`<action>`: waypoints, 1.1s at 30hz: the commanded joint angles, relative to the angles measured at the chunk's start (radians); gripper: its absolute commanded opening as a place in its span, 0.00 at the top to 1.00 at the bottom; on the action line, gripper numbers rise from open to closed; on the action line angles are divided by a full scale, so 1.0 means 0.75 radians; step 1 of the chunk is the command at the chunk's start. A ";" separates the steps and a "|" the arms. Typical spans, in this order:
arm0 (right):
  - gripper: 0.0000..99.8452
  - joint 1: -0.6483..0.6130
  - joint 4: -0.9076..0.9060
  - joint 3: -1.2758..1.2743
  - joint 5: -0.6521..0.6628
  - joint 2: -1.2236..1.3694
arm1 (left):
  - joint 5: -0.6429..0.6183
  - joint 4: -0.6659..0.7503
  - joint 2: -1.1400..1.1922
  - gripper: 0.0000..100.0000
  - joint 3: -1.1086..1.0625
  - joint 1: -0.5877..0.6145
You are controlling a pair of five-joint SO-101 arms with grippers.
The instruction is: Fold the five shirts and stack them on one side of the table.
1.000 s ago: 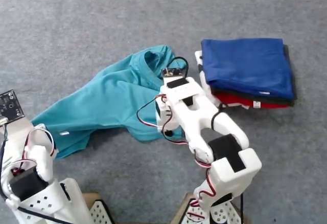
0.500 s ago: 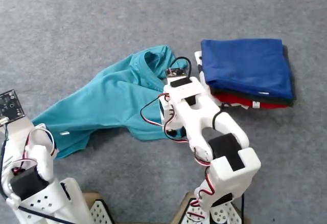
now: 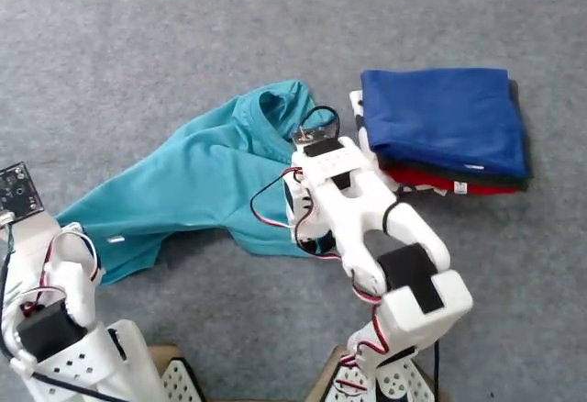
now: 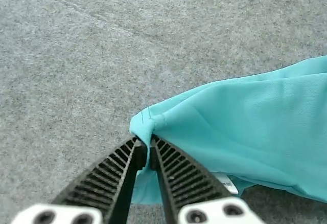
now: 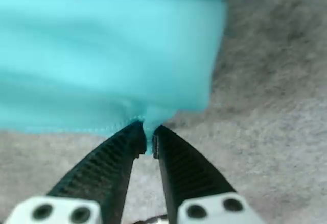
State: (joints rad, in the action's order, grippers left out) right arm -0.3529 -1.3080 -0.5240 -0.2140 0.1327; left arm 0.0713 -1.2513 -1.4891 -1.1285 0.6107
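a teal shirt [image 3: 197,177] lies crumpled and spread across the middle of the grey tabletop [image 3: 128,44]. the left end effector [image 4: 145,143] is pressed together on a hem corner of it, and the right end effector [image 5: 147,132] pinches another edge of it. just beside the shirt sits a stack of folded shirts [image 3: 445,122], blue on top.

The unfolded shirt [image 3: 197,177] spans the worktop [image 3: 138,44] from centre toward the left edge; the folded stack [image 3: 445,131] sits beside it, rightward.
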 commanded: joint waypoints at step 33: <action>0.99 0.299 -0.006 0.079 0.356 -0.187 | 0.342 -0.264 0.063 0.78 0.226 0.083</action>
State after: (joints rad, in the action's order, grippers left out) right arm -0.1396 -1.3126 -0.5255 0.0422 -0.0054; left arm 0.3168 -1.4784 -1.4891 -0.9797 0.6291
